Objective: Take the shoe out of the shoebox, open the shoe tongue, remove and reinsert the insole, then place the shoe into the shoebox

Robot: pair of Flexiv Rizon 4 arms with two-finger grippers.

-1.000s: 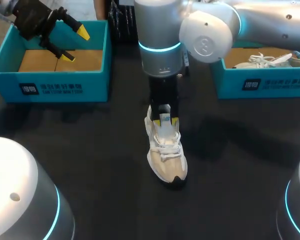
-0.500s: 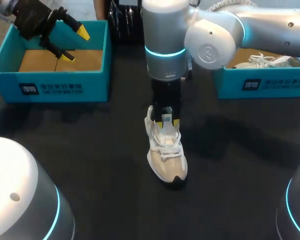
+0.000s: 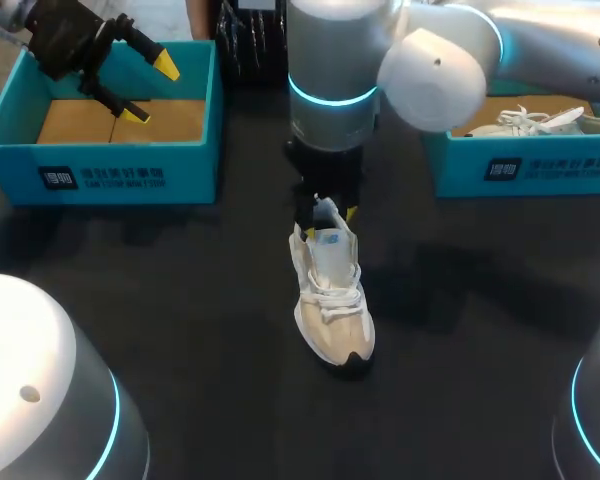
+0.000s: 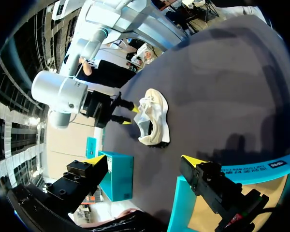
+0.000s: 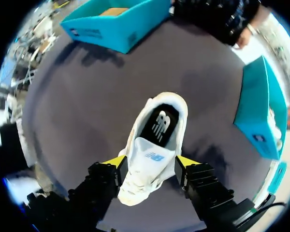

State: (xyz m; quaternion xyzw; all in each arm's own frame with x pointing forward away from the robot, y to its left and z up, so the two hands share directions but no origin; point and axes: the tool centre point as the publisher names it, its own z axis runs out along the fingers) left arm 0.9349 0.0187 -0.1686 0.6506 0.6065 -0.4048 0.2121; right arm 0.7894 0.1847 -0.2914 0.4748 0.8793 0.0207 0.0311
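Your right gripper (image 5: 151, 162) is open, with one finger on each side of the white shoe's (image 3: 330, 300) tongue (image 5: 152, 150). Your left gripper (image 3: 148, 90) is open too, over the blue box (image 3: 100, 175).

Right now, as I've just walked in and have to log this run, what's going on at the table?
The right arm's gripper hangs over the white and beige lace-up sneaker, which stands on the black table. Its fingers are open, one either side of the tongue; I cannot tell if they touch. The dark insole is in the shoe. The left gripper is open above the teal cardboard shoebox. A second white sneaker lies in the other teal box.
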